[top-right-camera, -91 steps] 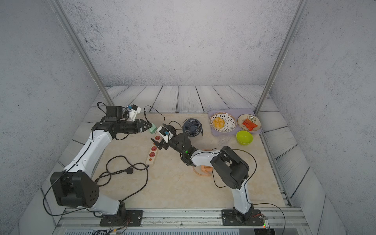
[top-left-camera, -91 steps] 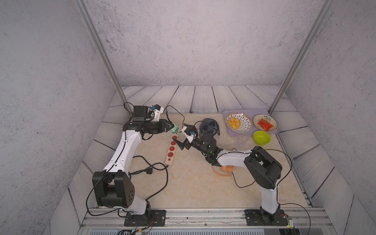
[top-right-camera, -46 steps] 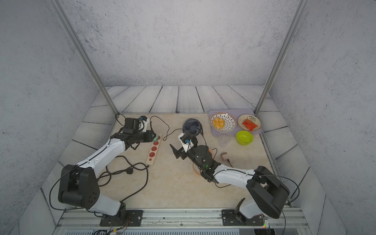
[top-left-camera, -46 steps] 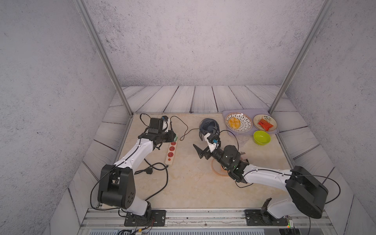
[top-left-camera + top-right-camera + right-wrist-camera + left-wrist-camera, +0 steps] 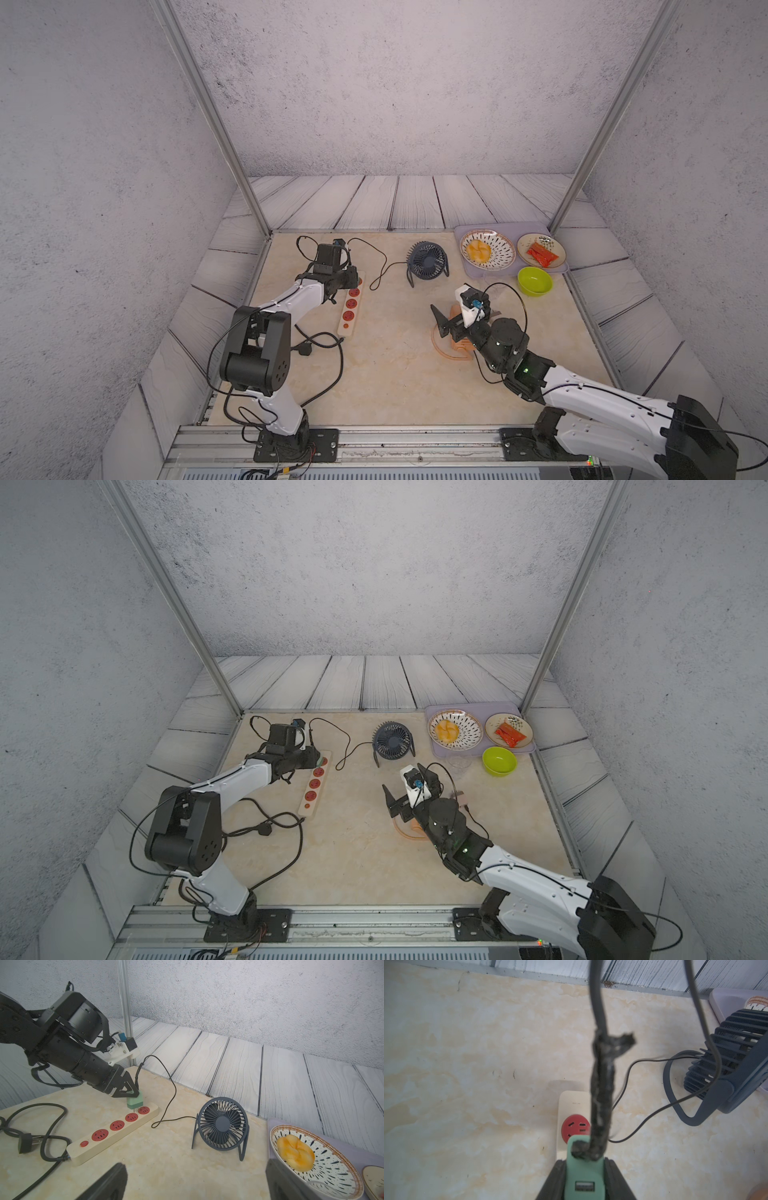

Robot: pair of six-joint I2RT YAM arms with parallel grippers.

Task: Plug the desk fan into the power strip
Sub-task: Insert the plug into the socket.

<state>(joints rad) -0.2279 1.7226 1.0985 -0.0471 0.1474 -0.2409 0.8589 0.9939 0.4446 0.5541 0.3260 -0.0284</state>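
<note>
The dark blue desk fan (image 5: 428, 262) (image 5: 392, 742) (image 5: 222, 1124) (image 5: 737, 1059) stands upright at the back middle of the table. Its thin black cord runs left to a green plug (image 5: 134, 1102) (image 5: 584, 1167). My left gripper (image 5: 353, 276) (image 5: 318, 758) (image 5: 133, 1093) (image 5: 584, 1161) is shut on that plug. The plug's prongs show just above the far end of the cream power strip (image 5: 351, 307) (image 5: 313, 787) (image 5: 112, 1128) (image 5: 571, 1105), by its last red sockets. My right gripper (image 5: 442, 324) (image 5: 392, 802) (image 5: 195, 1180) hangs open and holds nothing, right of the strip.
A lavender tray (image 5: 465, 270) at the back right carries a patterned bowl (image 5: 487, 250) of orange food and a plate (image 5: 542, 250) of red packets. A green bowl (image 5: 535, 281) sits in front. An orange object (image 5: 455, 347) lies under my right wrist. The strip's black cord (image 5: 320, 345) loops at the left front.
My left gripper has come down with the green plug onto the strip's far end. My right arm has pulled back from the strip, to the right and nearer the front.
</note>
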